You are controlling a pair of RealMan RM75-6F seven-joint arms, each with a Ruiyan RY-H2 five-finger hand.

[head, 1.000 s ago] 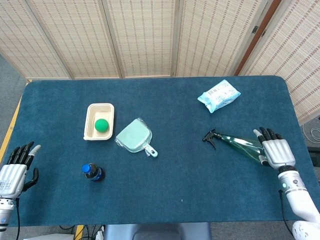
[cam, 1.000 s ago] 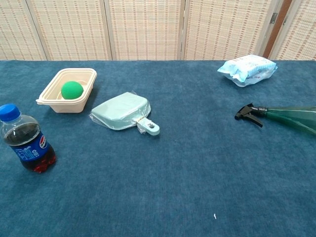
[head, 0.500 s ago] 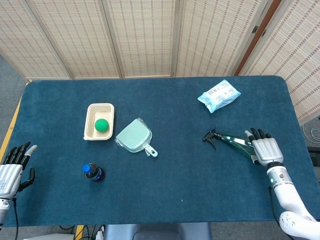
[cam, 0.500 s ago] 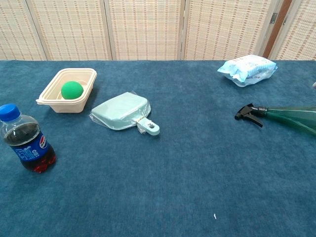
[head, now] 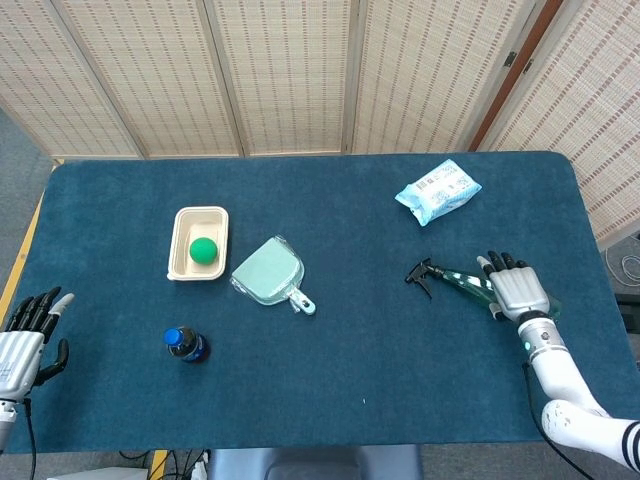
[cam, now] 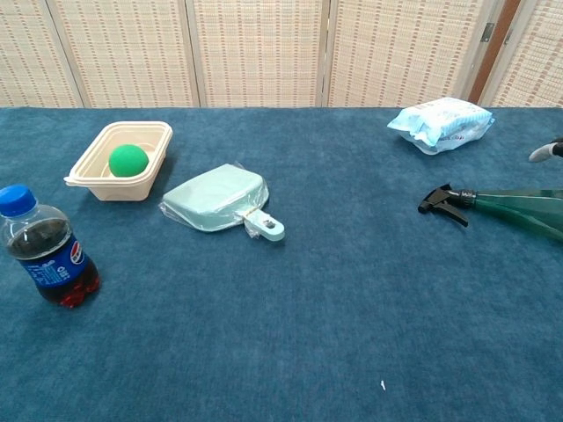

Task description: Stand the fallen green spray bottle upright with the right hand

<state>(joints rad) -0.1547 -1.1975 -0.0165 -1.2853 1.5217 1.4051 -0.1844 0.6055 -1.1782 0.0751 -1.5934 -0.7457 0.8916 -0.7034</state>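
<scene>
Right hand (head: 514,289), fingers spread, covers the fallen green spray bottle (head: 462,282); grasp unclear. Nozzle points left, its long axis lying across the desk (head: 380,380).

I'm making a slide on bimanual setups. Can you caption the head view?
Right hand over the fallen green spray bottle on the blue table, left hand idle.

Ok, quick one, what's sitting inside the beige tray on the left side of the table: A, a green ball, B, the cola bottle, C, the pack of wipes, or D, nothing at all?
A: a green ball lies inside the beige tray, while the cola bottle stands on the cloth nearer the front edge and the pack of wipes lies far off to the other side.
</scene>
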